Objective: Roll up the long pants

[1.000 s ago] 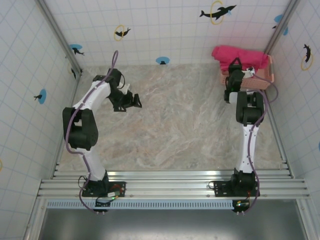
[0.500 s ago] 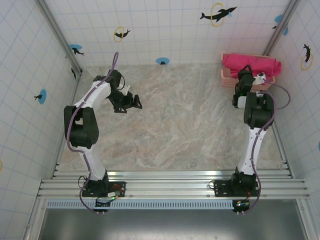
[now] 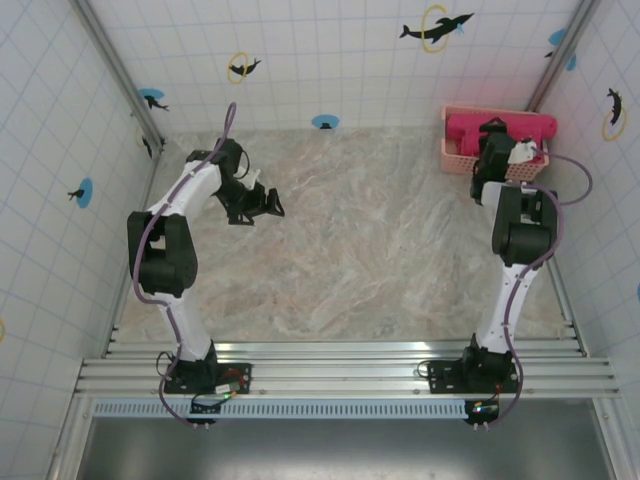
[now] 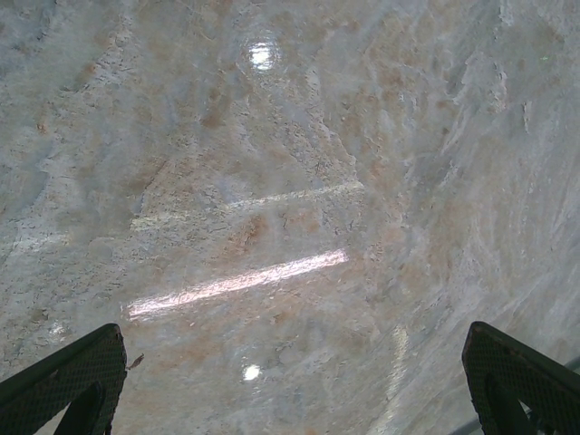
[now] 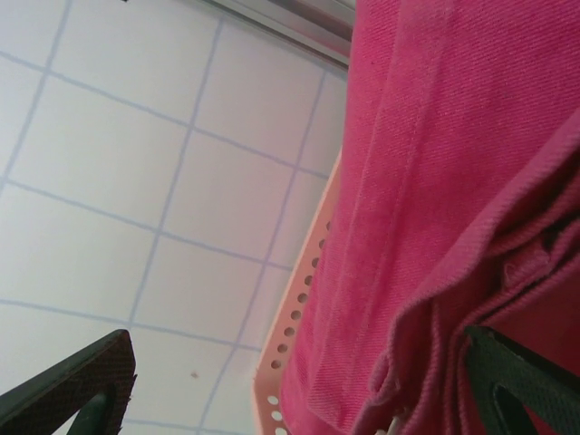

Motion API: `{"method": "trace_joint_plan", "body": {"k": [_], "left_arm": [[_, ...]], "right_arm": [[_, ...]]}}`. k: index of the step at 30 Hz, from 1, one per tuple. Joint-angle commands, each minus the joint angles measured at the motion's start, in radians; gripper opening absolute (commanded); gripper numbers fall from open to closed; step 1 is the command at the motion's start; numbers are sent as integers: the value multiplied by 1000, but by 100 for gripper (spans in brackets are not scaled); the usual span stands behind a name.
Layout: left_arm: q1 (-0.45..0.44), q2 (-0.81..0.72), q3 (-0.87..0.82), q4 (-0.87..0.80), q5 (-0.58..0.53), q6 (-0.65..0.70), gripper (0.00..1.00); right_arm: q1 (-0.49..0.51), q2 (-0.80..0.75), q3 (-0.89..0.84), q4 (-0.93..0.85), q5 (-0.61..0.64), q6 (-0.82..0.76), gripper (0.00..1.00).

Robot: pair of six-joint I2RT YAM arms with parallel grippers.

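Long pants (image 3: pixel 535 128) (image 5: pixel 435 181): rolled up in the basket (image 3: pixel 452 156) (image 5: pixel 294 335) at the far-right corner of the desk (image 3: pixel 380 250), cloth showing above the rim. R claw (image 3: pixel 493 130) (image 5: pixel 290 390) sits over the pants w/ fingers spread wide; I see no grip on the cloth. L claw (image 3: pixel 268 203) (image 4: pixel 290 390) hangs over bare desk on the left side, well apart from the basket, fingers also wide, empty.
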Motion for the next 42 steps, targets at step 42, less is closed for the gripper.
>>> {"method": "trace_joint_plan", "body": {"k": [42], "left_arm": [[25,-431,-1209,1842,-284,523,97]], "right_arm": [[318,-1756,-1151,-788,87,-1193,98]]}}
